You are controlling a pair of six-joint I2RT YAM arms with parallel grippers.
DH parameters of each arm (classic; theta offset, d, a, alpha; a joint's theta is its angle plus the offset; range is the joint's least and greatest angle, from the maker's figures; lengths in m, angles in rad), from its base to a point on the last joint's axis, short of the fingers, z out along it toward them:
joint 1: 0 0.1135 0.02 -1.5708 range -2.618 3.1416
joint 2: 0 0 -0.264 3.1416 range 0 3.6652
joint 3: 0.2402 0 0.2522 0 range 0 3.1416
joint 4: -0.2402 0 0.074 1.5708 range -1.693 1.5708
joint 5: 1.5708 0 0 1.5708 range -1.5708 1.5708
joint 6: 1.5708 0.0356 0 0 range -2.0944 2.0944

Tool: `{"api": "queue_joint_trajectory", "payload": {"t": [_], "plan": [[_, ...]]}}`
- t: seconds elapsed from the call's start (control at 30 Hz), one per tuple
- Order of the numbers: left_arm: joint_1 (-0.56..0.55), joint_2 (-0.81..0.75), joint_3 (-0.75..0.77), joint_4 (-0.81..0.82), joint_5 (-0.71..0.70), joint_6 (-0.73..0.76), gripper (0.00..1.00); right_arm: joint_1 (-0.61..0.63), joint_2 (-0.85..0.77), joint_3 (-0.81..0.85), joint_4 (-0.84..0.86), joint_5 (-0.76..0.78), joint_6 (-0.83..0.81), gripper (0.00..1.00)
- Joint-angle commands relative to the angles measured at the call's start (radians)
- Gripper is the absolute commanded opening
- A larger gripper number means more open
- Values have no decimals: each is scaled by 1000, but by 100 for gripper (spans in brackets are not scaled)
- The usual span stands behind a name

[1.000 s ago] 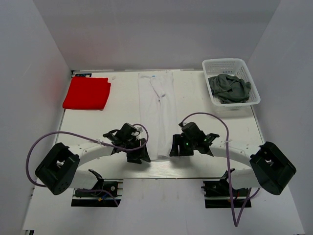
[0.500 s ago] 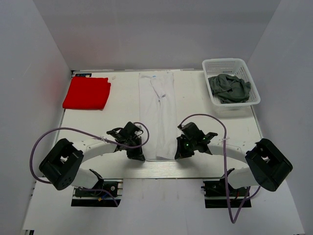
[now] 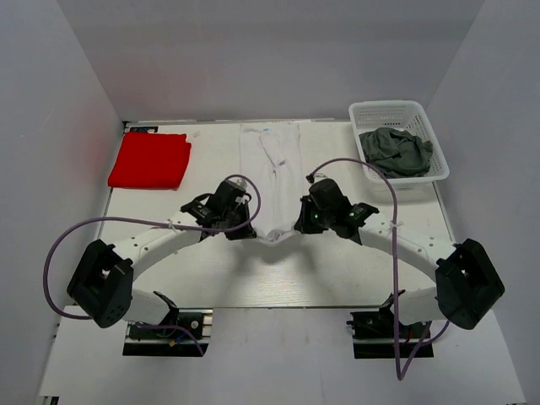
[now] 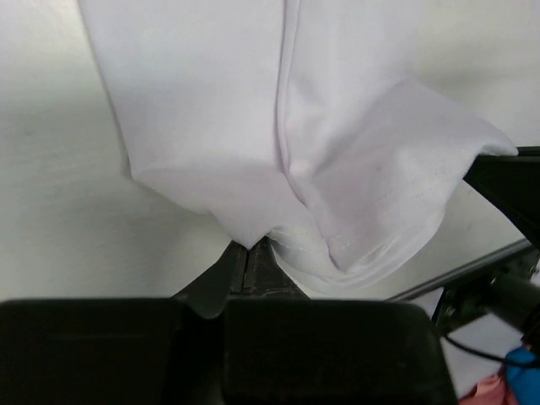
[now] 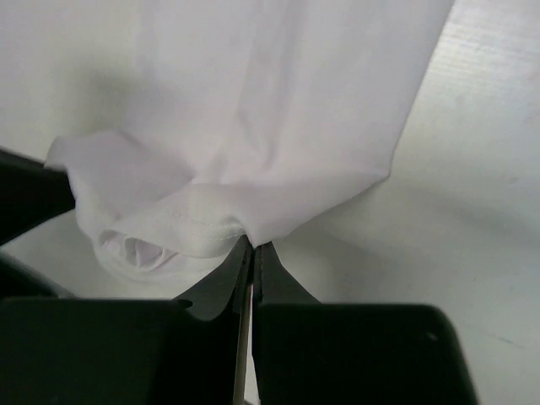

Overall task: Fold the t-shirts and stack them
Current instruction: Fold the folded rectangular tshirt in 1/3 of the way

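Note:
The white t-shirt [image 3: 272,169] lies as a long narrow strip down the middle of the table, its near end lifted and sagging between both grippers. My left gripper [image 3: 245,229] is shut on the near left corner of the white t-shirt [image 4: 278,152]. My right gripper [image 3: 298,226] is shut on the near right corner of that t-shirt [image 5: 278,110]. The red t-shirt [image 3: 150,159] lies folded at the far left. The dark grey t-shirt [image 3: 395,152] is crumpled in the basket.
A white lattice basket [image 3: 386,111] stands at the far right corner of the table [image 3: 202,177]. Purple cables loop from both arms. White walls close in the table at left, right and back.
Both grippers closed on the near corners of the white t-shirt, then lifted and carried that end toward the far side. The strip now looks shorter.

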Motion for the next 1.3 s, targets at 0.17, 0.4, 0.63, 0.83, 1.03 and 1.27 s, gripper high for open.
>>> {"api": "queue_joint_trajectory", "payload": {"t": [0.17, 0.4, 0.63, 0.83, 1.03, 1.27], "plan": [[61, 124, 253, -29, -200, 27, 0, -70, 157, 241, -22, 219, 0, 0], [151, 295, 481, -38, -177, 94, 0, -127, 255, 391, 1, 253, -61, 0], [199, 436, 610, -27, -115, 144, 0, -171, 389, 497, 33, 227, -91, 0], [232, 517, 688, 31, -105, 153, 0, -206, 499, 593, 82, 230, -82, 0], [268, 621, 767, 31, -108, 153, 0, -236, 612, 693, 73, 190, -94, 0], [324, 751, 872, 54, -109, 110, 69, -269, 766, 817, 75, 141, -62, 27]]}}
